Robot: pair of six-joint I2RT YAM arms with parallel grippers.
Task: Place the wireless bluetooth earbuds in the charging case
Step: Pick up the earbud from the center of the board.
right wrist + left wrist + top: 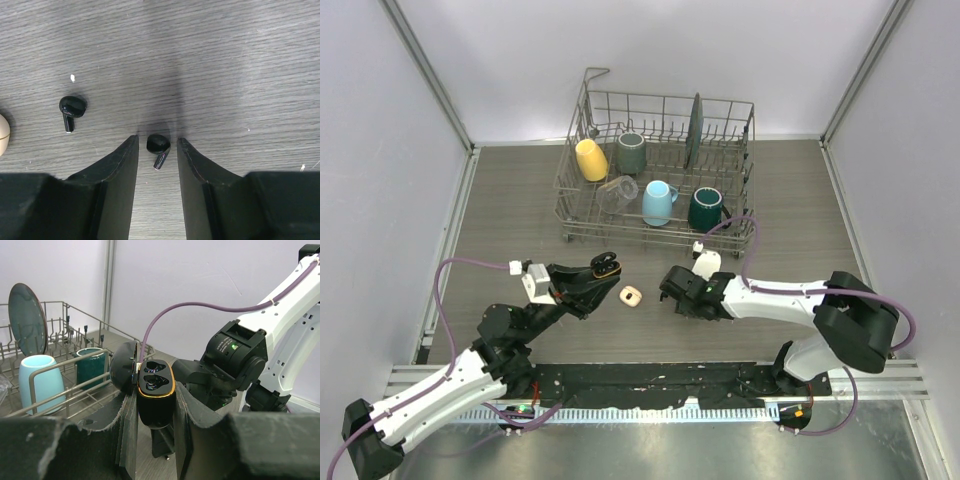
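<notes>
My left gripper [603,268] is raised above the table and shut on a black charging case [155,390] with a gold rim. The case's lid is open and its two sockets face up. My right gripper [157,139] is down at the table top, open. A black stemmed earbud [158,144] lies between its fingertips with a gap on each side. A second black earbud [73,106] lies on the table to the left of it. In the top view the right gripper [672,289] hides only the earbud between its fingertips.
A small cream rounded piece [631,295] lies on the table between the two grippers. Behind them, a wire dish rack [660,236] holds a yellow mug [590,158], a light blue mug [658,202], a dark green mug [705,208], a glass [617,193] and a plate [694,130].
</notes>
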